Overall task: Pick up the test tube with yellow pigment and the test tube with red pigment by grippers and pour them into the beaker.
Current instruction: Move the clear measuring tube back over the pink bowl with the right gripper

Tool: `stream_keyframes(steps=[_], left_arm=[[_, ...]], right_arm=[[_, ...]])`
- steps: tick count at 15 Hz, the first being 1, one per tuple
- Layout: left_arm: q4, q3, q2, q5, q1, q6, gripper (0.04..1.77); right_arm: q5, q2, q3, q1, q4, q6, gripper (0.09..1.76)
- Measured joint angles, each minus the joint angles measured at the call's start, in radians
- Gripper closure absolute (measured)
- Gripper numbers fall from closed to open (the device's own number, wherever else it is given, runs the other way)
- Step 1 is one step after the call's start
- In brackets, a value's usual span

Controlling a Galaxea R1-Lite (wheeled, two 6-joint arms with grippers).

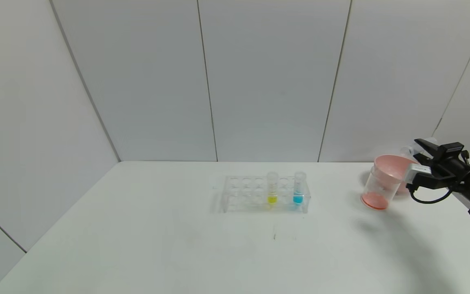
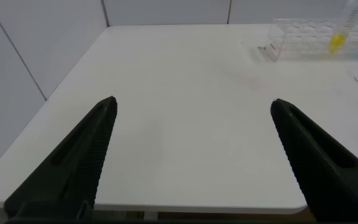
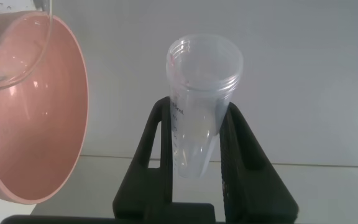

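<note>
My right gripper (image 1: 422, 149) is at the far right, shut on a slim clear tube (image 3: 202, 74) with graduation marks, held above and behind the beaker. No coloured liquid shows in that tube. The beaker (image 1: 375, 185) is a clear cup with orange-red liquid (image 1: 375, 201) at its bottom; its rim (image 3: 42, 46) shows in the right wrist view. The yellow-pigment tube (image 1: 272, 188) stands upright in the clear rack (image 1: 243, 194), and it also shows in the left wrist view (image 2: 339, 37). My left gripper (image 2: 193, 106) is open and empty in front of the table's near edge, at the left, out of the head view.
A blue-bottomed tube (image 1: 298, 188) stands in the rack to the right of the yellow one. A pink bowl (image 1: 396, 165) sits right behind the beaker, close to my right gripper. The white table (image 1: 137, 245) meets grey walls at the back and left.
</note>
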State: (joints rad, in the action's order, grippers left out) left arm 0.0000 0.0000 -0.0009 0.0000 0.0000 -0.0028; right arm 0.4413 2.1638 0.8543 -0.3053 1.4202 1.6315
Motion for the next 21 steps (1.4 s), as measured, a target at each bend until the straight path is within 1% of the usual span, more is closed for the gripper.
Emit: stream_keyframes(steps=[2,3,4,5,7,9,10,11,14,16,18,21], left_arm=[[0.0,0.0,0.0,0.0,0.0,0.0,0.05],[0.0,0.0,0.0,0.0,0.0,0.0,0.05],[0.0,0.0,0.0,0.0,0.0,0.0,0.05],[0.0,0.0,0.0,0.0,0.0,0.0,0.05],[0.0,0.0,0.0,0.0,0.0,0.0,0.05],[0.0,0.0,0.0,0.0,0.0,0.0,0.05],[0.0,0.0,0.0,0.0,0.0,0.0,0.05],[0.0,0.0,0.0,0.0,0.0,0.0,0.05],[0.0,0.0,0.0,0.0,0.0,0.0,0.05],[0.0,0.0,0.0,0.0,0.0,0.0,0.05],[0.0,0.0,0.0,0.0,0.0,0.0,0.05],[0.0,0.0,0.0,0.0,0.0,0.0,0.05]], right_arm=[[-0.004,0.0,0.0,0.001,-0.003,-0.007,1.34],[-0.019,0.0,0.008,0.003,-0.014,-0.031,1.34],[-0.046,-0.002,0.024,0.008,-0.033,-0.083,1.34],[-0.083,-0.004,0.052,0.016,-0.067,-0.163,1.34],[-0.192,-0.009,0.148,0.039,-0.172,-0.356,1.34],[-0.294,-0.013,0.262,0.056,-0.321,-0.553,1.34],[-0.333,-0.015,0.304,0.059,-0.388,-0.631,1.34],[-0.371,-0.018,0.33,0.062,-0.425,-0.689,1.34],[-0.423,-0.024,0.358,0.085,-0.457,-0.848,1.34],[-0.461,-0.025,0.375,0.112,-0.499,-0.993,1.34],[-0.501,-0.026,0.399,0.14,-0.599,-1.148,1.34],[-0.511,-0.024,0.454,0.165,-0.76,-1.323,1.34]])
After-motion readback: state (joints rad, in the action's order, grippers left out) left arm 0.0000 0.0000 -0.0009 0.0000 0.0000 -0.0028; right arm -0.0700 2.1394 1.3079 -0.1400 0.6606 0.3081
